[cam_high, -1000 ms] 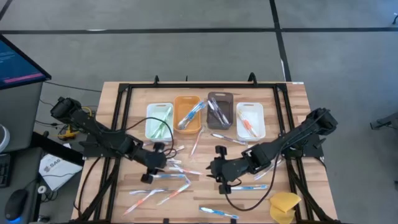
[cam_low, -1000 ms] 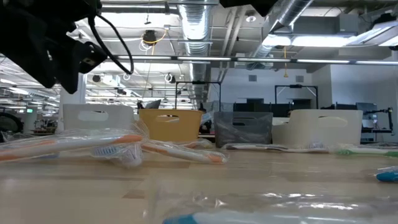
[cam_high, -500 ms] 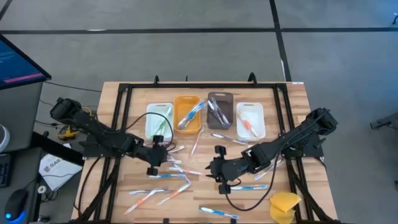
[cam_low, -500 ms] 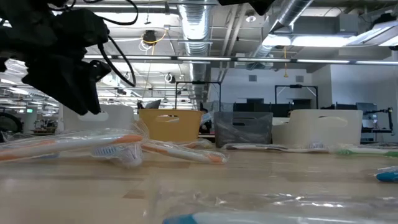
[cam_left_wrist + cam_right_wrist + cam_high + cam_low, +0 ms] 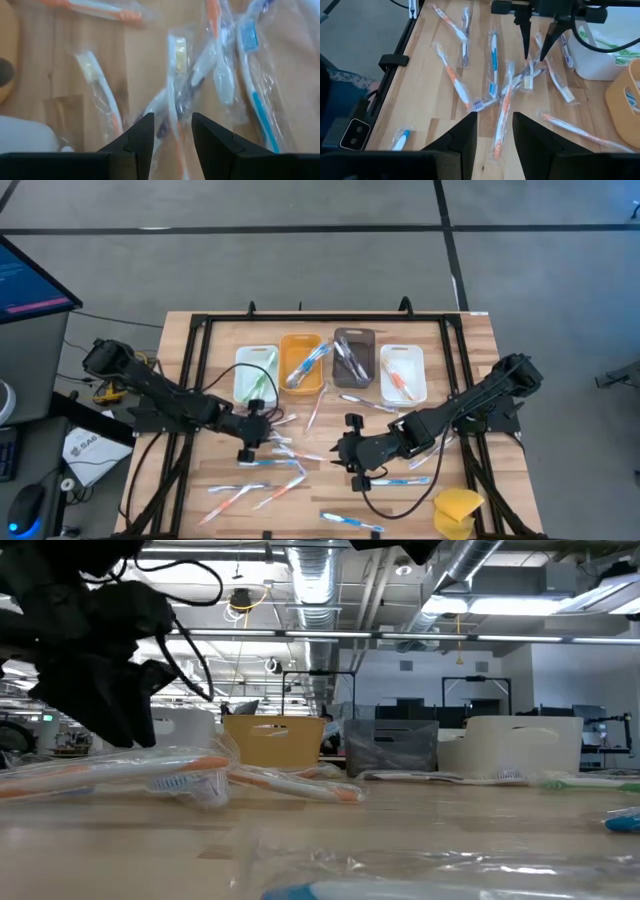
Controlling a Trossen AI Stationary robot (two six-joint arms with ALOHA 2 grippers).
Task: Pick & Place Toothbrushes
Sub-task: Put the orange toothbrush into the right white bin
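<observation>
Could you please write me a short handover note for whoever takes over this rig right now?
Left pincer: open, empty, poised over the wrapped toothbrushes piled mid-table.
Right pincer: open, empty, waiting just right of that pile.
Done: a few brushes already lie in each of the four bins at the table's far side.
Left: a dozen or so wrapped brushes are scattered over the near half of the table; nothing is gripped yet.
The yellow sponge sits at the near right corner, untouched.

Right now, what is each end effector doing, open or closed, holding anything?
Left end effector: open, empty, above the wrapped plastic toothbrushes.
Right end effector: open, empty.
</observation>
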